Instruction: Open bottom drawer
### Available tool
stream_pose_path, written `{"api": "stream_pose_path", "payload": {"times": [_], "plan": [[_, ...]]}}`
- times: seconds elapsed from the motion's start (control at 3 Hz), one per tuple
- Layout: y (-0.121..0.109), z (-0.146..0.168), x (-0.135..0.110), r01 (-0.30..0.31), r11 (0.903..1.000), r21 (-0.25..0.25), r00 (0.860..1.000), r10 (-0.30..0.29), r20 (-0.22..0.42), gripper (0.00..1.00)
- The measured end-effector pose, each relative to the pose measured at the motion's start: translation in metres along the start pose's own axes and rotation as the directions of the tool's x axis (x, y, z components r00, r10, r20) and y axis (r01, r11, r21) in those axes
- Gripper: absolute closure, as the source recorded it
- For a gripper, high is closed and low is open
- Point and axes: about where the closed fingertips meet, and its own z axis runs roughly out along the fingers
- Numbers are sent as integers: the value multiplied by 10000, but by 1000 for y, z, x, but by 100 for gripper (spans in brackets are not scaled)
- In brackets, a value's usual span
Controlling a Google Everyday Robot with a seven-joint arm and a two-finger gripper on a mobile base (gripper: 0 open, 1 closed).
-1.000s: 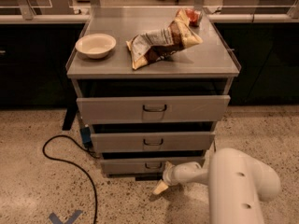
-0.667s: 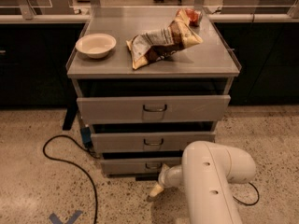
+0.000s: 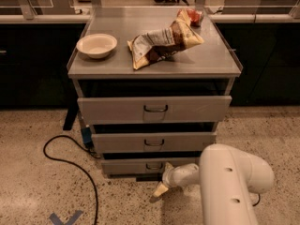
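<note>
My end effector (image 3: 158, 192): just below handle (image 3: 153, 166) of bottom drawer (image 3: 124, 166), hardly shifted; my elbow (image 3: 234, 177) swung. Grip state: open. Drawer unmoved, pull pending.

Round cream bowl (image 3: 96, 45) left on grey metal tabletop (image 3: 211, 60), crumpled snack bag (image 3: 164, 43) right of it. Beneath, narrow grey bottom drawer (image 3: 126, 166) lowest of three. Robot pincer (image 3: 157, 194) near floor (image 3: 37, 205), just before that drawer, right of centre; black cable (image 3: 70, 165) on floor, left.
</note>
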Motion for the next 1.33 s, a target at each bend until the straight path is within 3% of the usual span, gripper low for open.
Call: {"api": "stream_pose_path", "payload": {"times": [0.33, 0.67, 1.33], "plan": [[-26, -48, 4, -175, 9997, 175, 9992, 169, 360, 0], [-24, -55, 18, -107, 9999, 103, 9995, 104, 315, 0], [-22, -25, 11, -264, 9984, 496, 9996, 262, 36, 0]]}}
